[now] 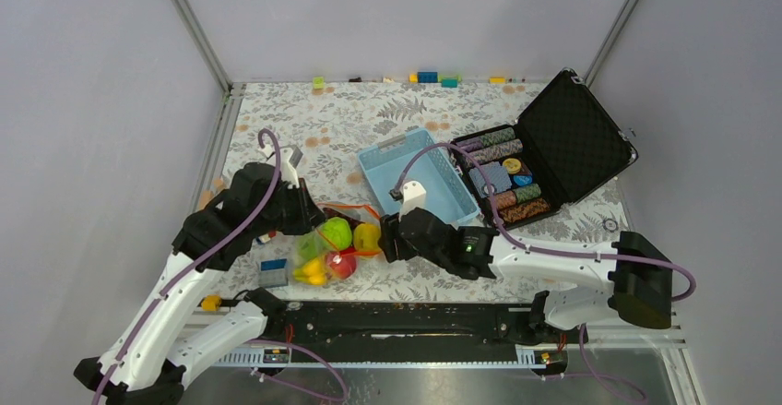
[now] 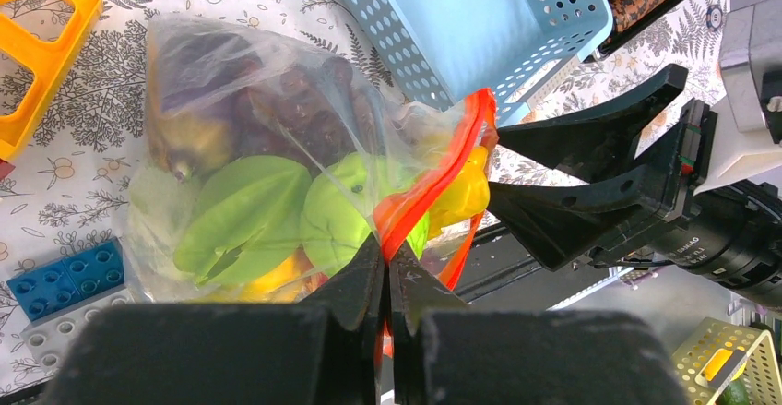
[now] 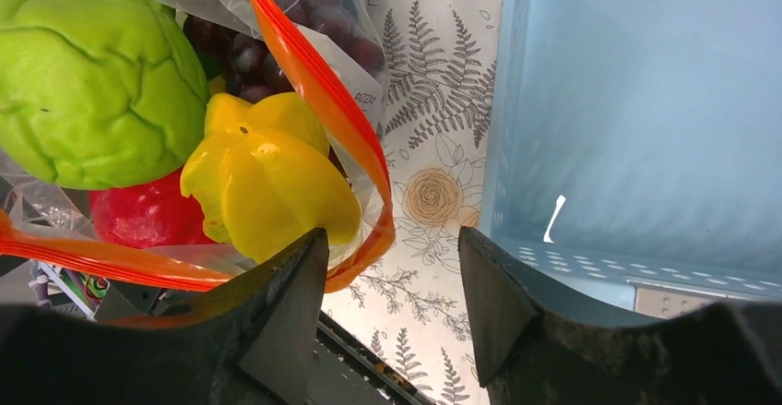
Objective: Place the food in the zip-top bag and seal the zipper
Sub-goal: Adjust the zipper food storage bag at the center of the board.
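Observation:
The clear zip-top bag (image 1: 327,248) lies between my two grippers, holding the food: a pale green cabbage head (image 3: 101,82), a yellow fruit (image 3: 267,179), a red apple (image 3: 138,216) and dark grapes (image 3: 295,17). My left gripper (image 2: 387,257) is shut on the orange-red zipper (image 2: 433,184) at the bag's mouth. The mouth gapes open around the yellow fruit. My right gripper (image 3: 392,239) is open and empty. Its left finger touches the zipper's end loop (image 3: 369,248) beside the yellow fruit. In the top view the right gripper (image 1: 385,237) sits just right of the bag.
The light-blue basket (image 1: 420,179) stands just behind the right gripper. An open black case (image 1: 590,137) with poker chips is at the back right. Toy blocks (image 1: 272,271) lie left of the bag, an orange toy frame (image 2: 37,45) behind it.

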Tool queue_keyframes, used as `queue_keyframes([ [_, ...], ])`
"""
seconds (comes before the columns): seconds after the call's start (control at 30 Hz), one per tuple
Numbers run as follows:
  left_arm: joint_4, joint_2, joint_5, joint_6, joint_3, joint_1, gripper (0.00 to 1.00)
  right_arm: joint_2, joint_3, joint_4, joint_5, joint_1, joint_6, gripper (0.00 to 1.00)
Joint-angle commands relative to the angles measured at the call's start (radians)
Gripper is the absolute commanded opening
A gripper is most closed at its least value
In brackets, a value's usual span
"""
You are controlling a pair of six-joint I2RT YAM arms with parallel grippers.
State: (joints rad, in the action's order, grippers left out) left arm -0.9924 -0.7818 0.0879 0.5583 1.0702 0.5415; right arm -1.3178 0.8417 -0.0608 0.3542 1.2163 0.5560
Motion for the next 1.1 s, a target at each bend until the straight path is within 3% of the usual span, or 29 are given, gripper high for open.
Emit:
queue_keyframes([
  [0.0,0.098,0.033,0.023,0.009,0.016,-0.005,0.0,-0.025,0.053,0.05,0.029,0.006,0.029,0.6],
  [0.37,0.086,0.057,0.02,0.01,0.016,-0.005,0.0,-0.098,0.112,0.094,0.08,0.005,0.049,0.59],
  [0.6,0.077,0.068,0.016,0.011,0.016,-0.006,0.0,-0.12,0.114,0.034,0.144,-0.014,0.108,0.58],
  [1.07,0.076,0.077,0.021,0.008,0.012,-0.005,0.0,-0.106,0.04,0.15,-0.054,-0.106,0.152,0.52],
])
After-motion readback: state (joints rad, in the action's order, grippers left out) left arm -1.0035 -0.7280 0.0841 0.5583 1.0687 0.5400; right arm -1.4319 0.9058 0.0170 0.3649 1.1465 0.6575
